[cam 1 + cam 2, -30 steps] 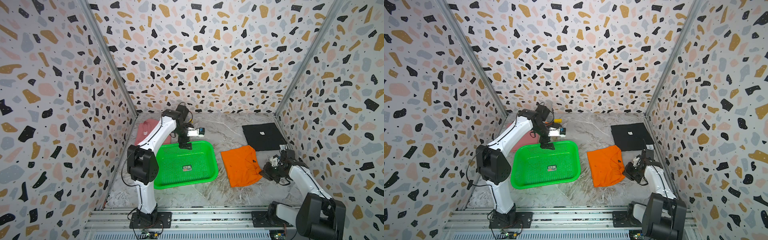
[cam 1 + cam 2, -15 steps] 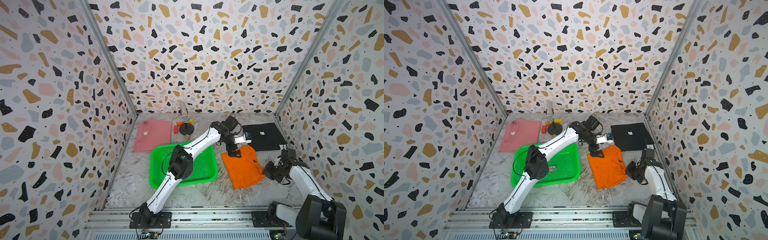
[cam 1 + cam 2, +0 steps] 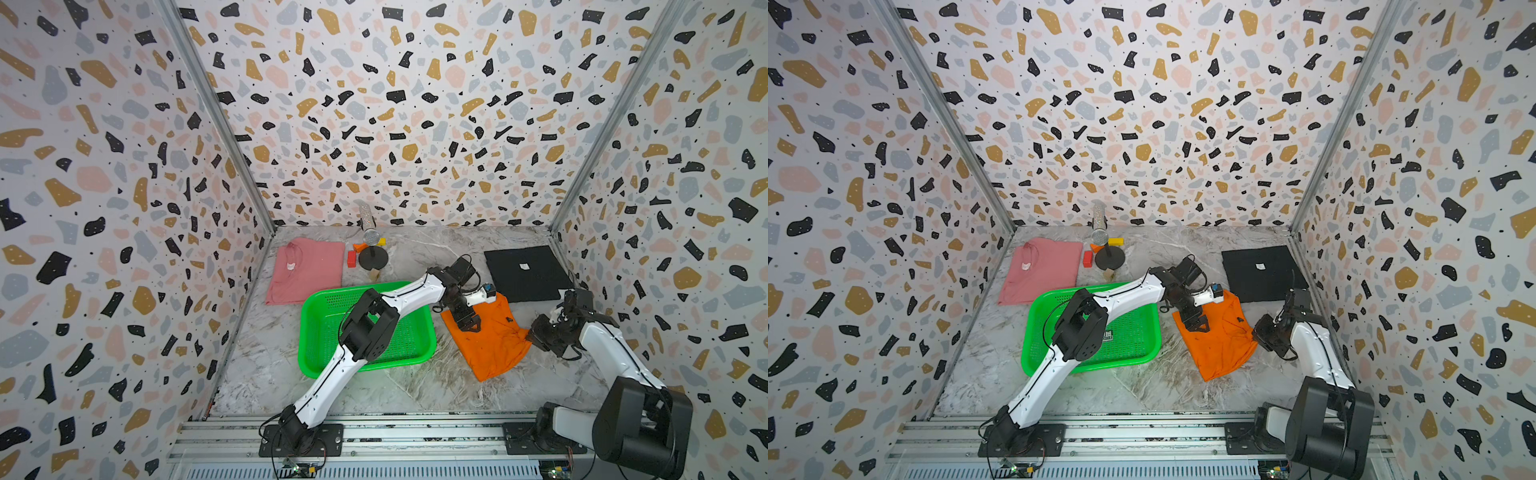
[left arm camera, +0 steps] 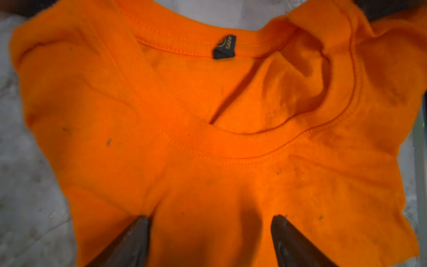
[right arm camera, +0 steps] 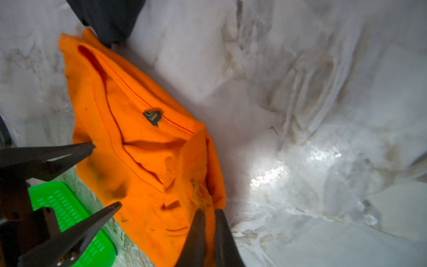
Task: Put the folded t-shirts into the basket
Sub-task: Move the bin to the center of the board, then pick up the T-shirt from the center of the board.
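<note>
- Orange t-shirt point(image 3: 494, 340): likely soft, light; on table point(image 3: 415, 386) between green basket point(image 3: 304, 332) and right edge.
- Left fingers point(image 4: 131, 240): spread over its front.
- Right fingers point(image 5: 196, 235): pinching its edge; best gripped at opposite edges.

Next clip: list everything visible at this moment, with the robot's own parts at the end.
orange t-shirt: one, bright orange, rumpled, on the table to the right of the basket
pink t-shirt: one, dusty pink, folded flat, back left
black t-shirt: one, black, folded flat, back right
basket: one, bright green, mid-table, no shirt visible inside
microphone on a round stand: one, silver and black, at the back beside the pink t-shirt
small blocks: four, red, orange, yellow and tan, around the stand
table: one, grey marble pattern
walls: three, terrazzo pattern
left hand: one, black, open, over the orange t-shirt below its collar
right hand: one, black, shut on the orange t-shirt's edge
</note>
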Action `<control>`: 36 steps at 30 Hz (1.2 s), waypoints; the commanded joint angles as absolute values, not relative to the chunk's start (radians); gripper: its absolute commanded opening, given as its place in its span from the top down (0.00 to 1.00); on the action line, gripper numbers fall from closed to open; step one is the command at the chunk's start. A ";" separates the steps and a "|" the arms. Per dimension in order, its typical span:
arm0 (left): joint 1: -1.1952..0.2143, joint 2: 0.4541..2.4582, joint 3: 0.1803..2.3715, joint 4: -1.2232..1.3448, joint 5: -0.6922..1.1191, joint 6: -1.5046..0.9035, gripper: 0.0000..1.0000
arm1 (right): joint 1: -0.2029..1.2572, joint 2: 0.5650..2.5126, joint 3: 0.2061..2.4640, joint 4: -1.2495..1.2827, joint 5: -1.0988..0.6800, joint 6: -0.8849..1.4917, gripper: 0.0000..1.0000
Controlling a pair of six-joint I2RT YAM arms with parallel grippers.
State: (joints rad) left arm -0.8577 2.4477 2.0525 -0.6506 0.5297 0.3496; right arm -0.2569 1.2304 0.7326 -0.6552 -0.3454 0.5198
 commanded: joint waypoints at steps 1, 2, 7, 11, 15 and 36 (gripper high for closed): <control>-0.863 2.390 1.922 -0.660 0.567 0.302 0.15 | -0.257 1.257 0.789 -0.632 -0.359 0.514 1.00; -0.864 2.370 1.871 -0.640 0.560 0.289 0.15 | -0.256 1.272 0.796 -0.626 -0.365 0.510 1.00; -0.862 2.226 1.619 -0.518 0.549 0.202 0.14 | -0.256 1.352 0.827 -0.615 -0.364 0.479 1.00; -0.859 2.179 1.614 -0.598 0.601 0.245 0.11 | -0.256 1.392 0.826 -0.587 -0.368 0.452 1.00; -0.828 2.182 1.722 -0.698 0.682 0.305 0.09 | -0.256 1.438 0.828 -0.573 -0.399 0.387 1.00; -0.726 2.568 2.344 -0.756 0.558 0.030 0.12 | -0.249 1.451 0.835 -0.597 -0.461 0.325 1.00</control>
State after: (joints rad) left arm -0.7200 2.5744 2.2631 -0.6811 0.5644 0.1162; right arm -0.2550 1.4662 0.8055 -0.5613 -0.4351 0.3344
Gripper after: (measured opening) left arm 0.876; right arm 0.093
